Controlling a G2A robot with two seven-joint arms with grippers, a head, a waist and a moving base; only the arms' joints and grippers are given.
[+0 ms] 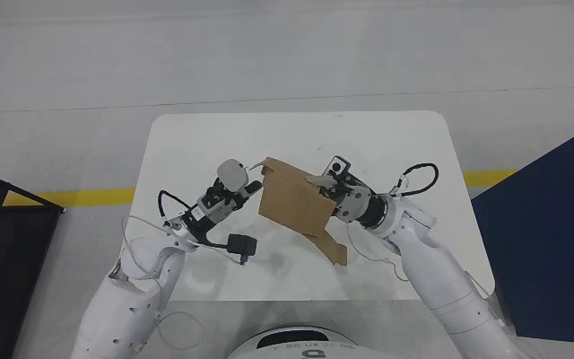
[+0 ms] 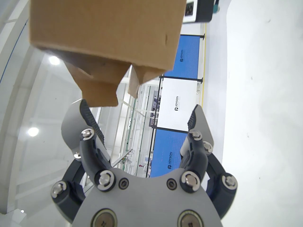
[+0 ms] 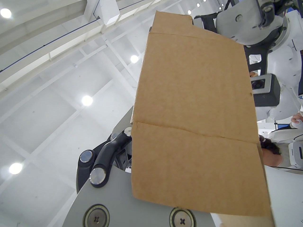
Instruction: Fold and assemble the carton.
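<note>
The left jaws stand wide open and empty, just short of the carton [image 2: 106,19], whose loose flap [image 2: 99,90] hangs near one finger [image 2: 90,119]. The right jaws grip the carton's other side, though the board hides their tips. The carton is held up over the surface [image 1: 296,139], between both arms.

It looks like light, thin corrugated board: stiff across a face, floppy at the creases, and easily dented by a hard pinch. The best hold is probably a flat edge near a crease, leaving the flaps free to fold. The smooth faces may slip.
</note>
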